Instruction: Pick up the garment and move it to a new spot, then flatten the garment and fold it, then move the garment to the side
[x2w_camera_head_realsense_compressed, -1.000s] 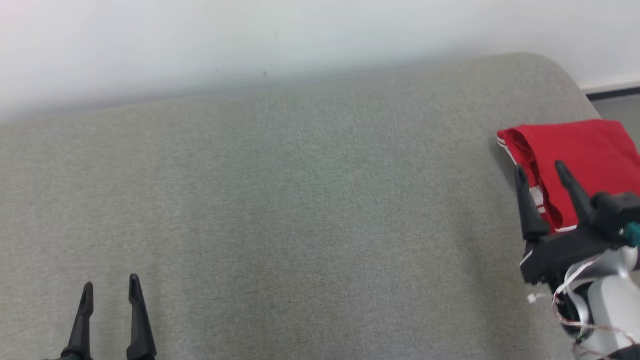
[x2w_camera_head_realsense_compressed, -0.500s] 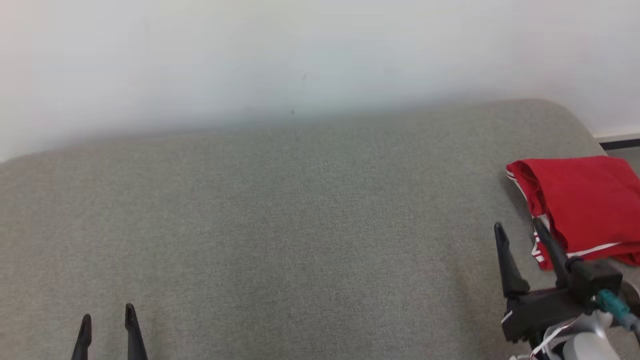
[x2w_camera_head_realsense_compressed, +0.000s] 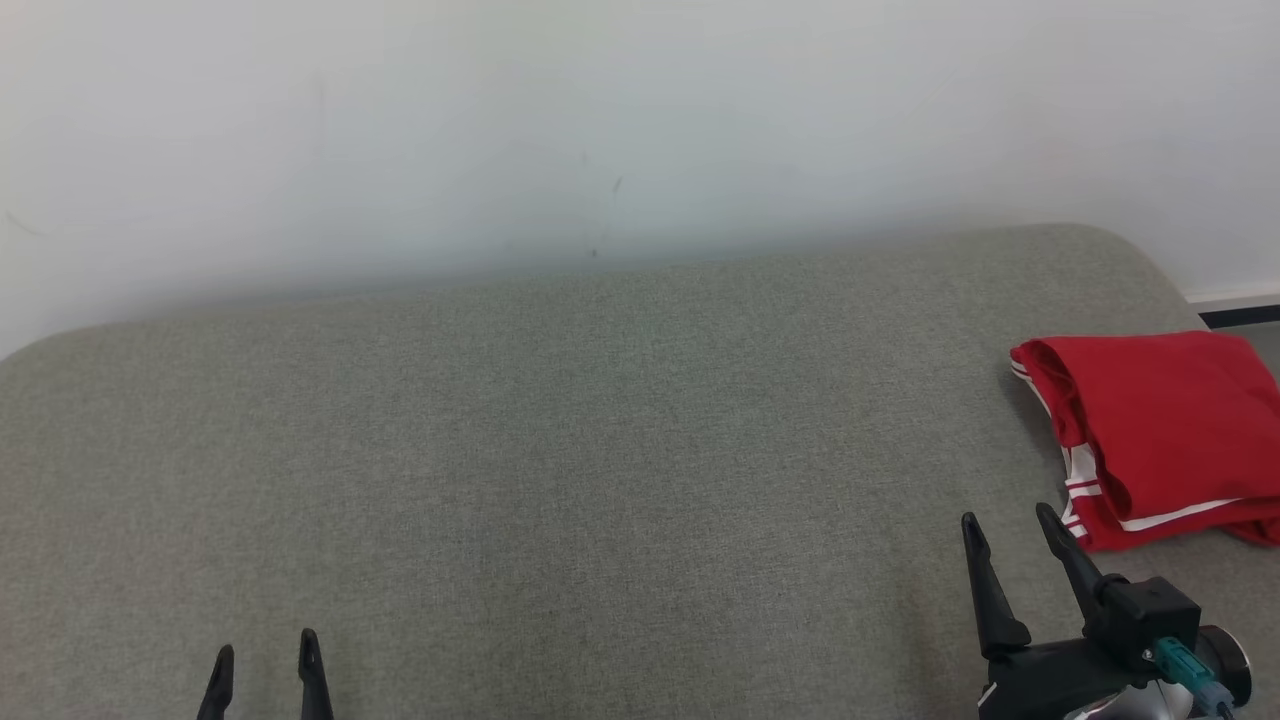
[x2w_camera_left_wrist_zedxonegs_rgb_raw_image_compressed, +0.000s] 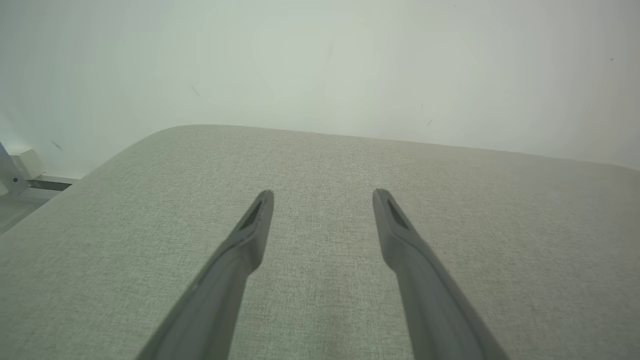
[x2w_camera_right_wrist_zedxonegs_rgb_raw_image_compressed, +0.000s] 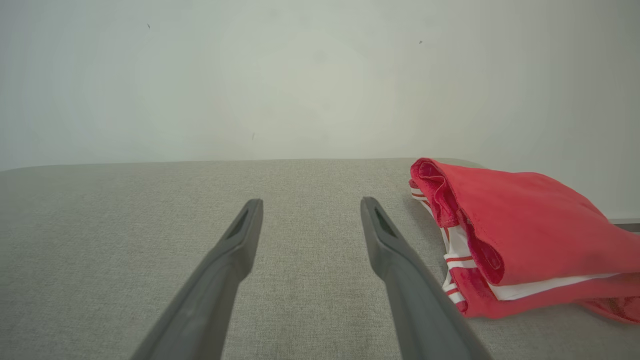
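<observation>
And here's where you stand, operator: the red garment (x2w_camera_head_realsense_compressed: 1160, 430) is lying folded into a compact stack at the far right end of the grey cushion (x2w_camera_head_realsense_compressed: 600, 450), white stripes peeking out along its near-left edge, close to where the cushion rounds off. Your right gripper (x2w_camera_head_realsense_compressed: 1005, 514) sits just beside that striped corner, to its left and nearer you, jaws spread wide with nothing between them. From the right wrist view the fold shows off to the right of the fingers, and I can't make out any contact. Your left gripper (x2w_camera_head_realsense_compressed: 266, 643) is well apart at the lower left, also wide and empty, pointed over bare cushion towards the pale wall (x2w_camera_head_realsense_compressed: 600, 120). By my reading you're at the tail of the job: picked, flattened, folded, and the last step, setting it to the side, looks done. So the next move calls for very little: draw the right arm straight back without brushing that loose top layer, which looks puffy at the folded end. If you want it tidier, one light press, but I'd leave it.
</observation>
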